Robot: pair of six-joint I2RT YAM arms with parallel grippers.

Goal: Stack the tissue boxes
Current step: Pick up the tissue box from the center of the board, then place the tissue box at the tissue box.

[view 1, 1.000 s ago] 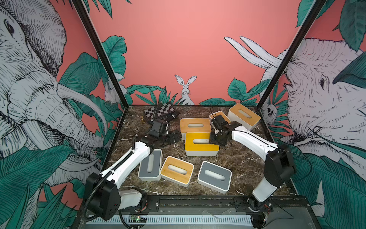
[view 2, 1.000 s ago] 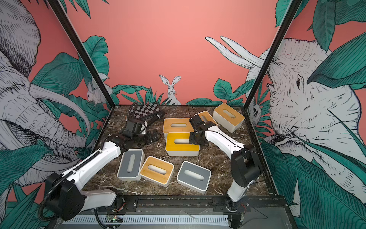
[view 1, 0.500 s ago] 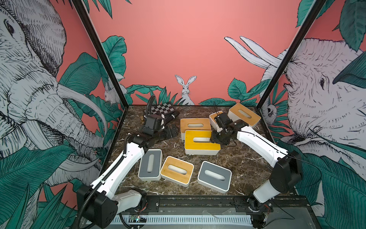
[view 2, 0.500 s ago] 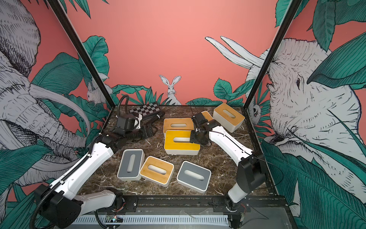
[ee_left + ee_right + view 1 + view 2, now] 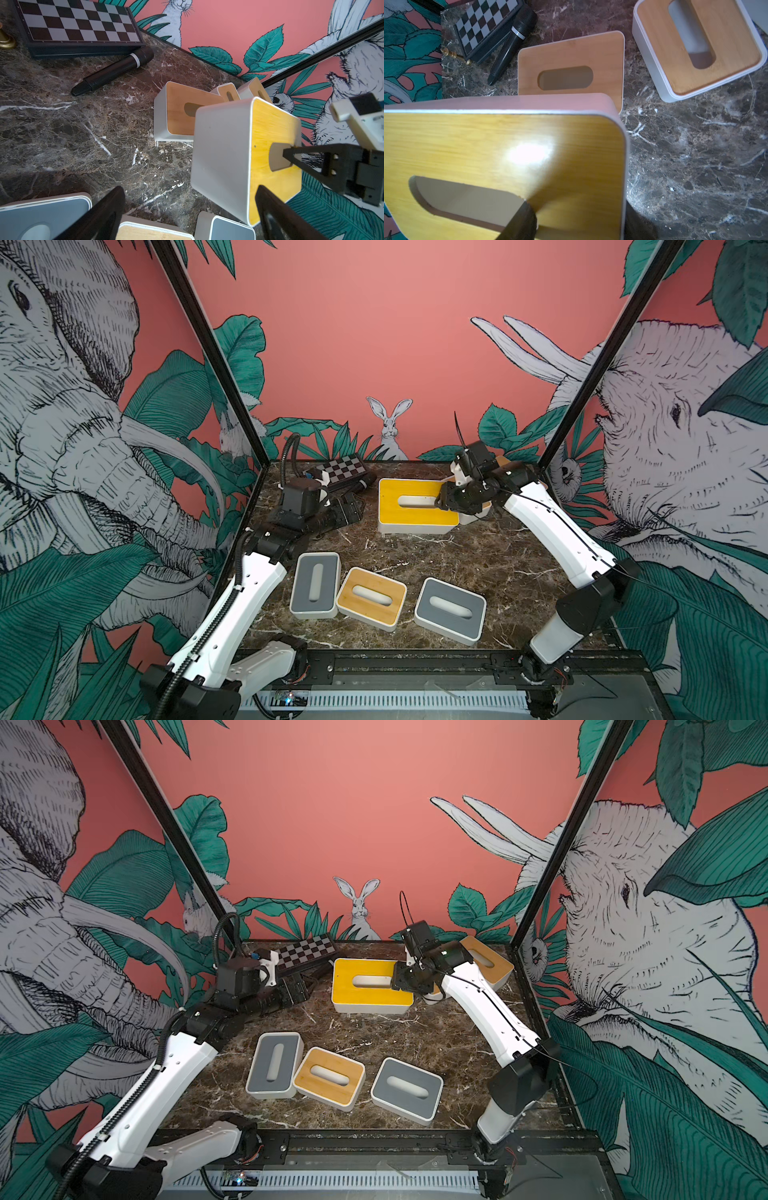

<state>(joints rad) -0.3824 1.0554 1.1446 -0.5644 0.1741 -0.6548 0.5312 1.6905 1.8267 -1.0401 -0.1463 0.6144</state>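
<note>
- First, at the front, three tissue boxes sit in a row on the marble table (image 5: pixel 436 556): left grey box (image 5: pixel 314 591), small bamboo box (image 5: pixel 371 598) just beside it, right grey box (image 5: pixel 451 610).
- Left gripper (image 5: pixel 347 510) hovers mid-table, jaws spread wide, empty.
- Right gripper (image 5: pixel 446 499) clamps the yellow-lidded box (image 5: pixel 390 512), one finger in its slot, holding it tilted off the table.
- Behind lie a large bamboo box (image 5: pixel 571 54), chessboard case (image 5: pixel 343 468) and microphone (image 5: pixel 112 71).

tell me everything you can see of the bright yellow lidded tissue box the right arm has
The yellow-lidded tissue box is a large rounded rectangular shell, white and plastic-looking, with a flat bright yellow wood-grain lid cut by one oval slot. The right gripper holds it at one short end, with one finger inside the slot. It hangs slightly tilted, clear of the marble table, close to a bamboo-lidded box.
</note>
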